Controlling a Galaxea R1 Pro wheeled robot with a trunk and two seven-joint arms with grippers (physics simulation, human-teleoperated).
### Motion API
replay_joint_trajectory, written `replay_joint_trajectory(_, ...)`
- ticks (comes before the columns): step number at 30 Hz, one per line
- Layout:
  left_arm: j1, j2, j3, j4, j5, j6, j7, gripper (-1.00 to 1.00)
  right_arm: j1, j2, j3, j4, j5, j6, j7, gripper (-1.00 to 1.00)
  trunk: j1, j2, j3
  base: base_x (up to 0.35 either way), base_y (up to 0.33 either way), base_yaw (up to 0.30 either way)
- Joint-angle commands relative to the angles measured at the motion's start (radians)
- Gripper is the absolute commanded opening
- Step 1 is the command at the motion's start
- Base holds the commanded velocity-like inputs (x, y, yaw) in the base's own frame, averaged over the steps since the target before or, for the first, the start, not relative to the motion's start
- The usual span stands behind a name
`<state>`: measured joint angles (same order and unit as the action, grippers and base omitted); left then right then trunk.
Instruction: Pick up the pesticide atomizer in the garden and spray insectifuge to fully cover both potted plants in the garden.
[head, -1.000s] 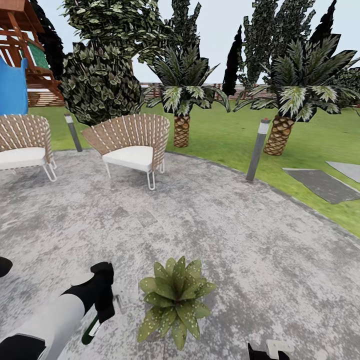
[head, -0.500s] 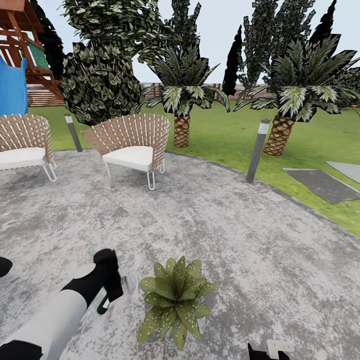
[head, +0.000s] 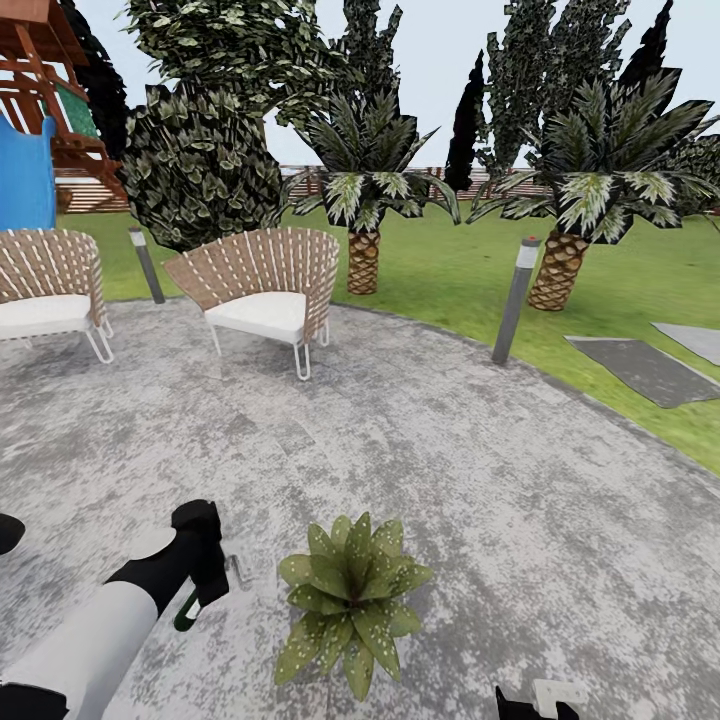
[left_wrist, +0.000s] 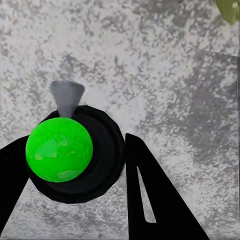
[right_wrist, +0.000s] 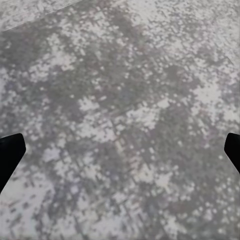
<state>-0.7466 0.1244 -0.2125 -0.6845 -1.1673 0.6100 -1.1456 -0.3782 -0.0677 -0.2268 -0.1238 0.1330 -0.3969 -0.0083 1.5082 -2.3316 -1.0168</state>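
Dark-green and slim, the pesticide atomizer (head: 188, 610) sits clamped in the left gripper (left_wrist: 75, 165) at nine o'clock of the speckled potted plant (head: 352, 597), probably light, rigid, slippery, best held mid-body.

Open stone patio (head: 450, 450) surrounds the speckled potted plant (head: 352, 600); wicker chairs (head: 265, 290) and bollard light (head: 515, 300) stand well apart.

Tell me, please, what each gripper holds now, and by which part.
The left gripper holds the pesticide atomizer; its jaws close around the bottle's body, near the trigger head. The right gripper holds nothing; its jaws stand wide apart over the patio.
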Motion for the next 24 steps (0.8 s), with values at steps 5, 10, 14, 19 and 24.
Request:
replay_joint_trajectory(5, -0.002, -0.052, -0.005, -0.013, -0.005, 0.010, -0.006, -1.00, -0.001, 0.000, -0.008, 0.001, 0.010, -0.003, -0.001, 1.00, 0.000, 0.000, -0.001, 0.000, 0.000, 0.000)
replay_joint_trajectory(10, -0.002, -0.039, -0.004, -0.009, -0.006, 0.010, -0.008, -1.00, -0.001, 0.000, -0.008, 0.001, 0.011, -0.004, -0.002, 1.00, 0.000, 0.000, -0.001, 0.000, 0.000, 0.000)
replay_joint_trajectory(14, -0.001, 0.023, 0.006, -0.002, 0.034, 0.006, -0.008, -1.00, -0.001, 0.000, -0.007, 0.001, 0.011, -0.004, -0.002, 1.00, 0.000, 0.000, -0.001, 0.000, 0.000, 0.000)
replay_joint_trajectory(19, -0.001, 0.012, 0.011, -0.005, 0.062, 0.010, -0.017, -1.00, -0.001, 0.000, -0.008, 0.001, 0.011, -0.004, -0.002, 1.00, 0.000, 0.000, -0.001, 0.000, 0.000, 0.000)
replay_joint_trajectory(24, -0.002, 0.002, 0.009, -0.014, 0.063, 0.017, -0.020, -1.00, -0.001, -0.001, -0.008, 0.001, 0.012, -0.005, 0.000, 1.00, 0.000, 0.000, -0.001, 0.000, -0.102, 0.086)
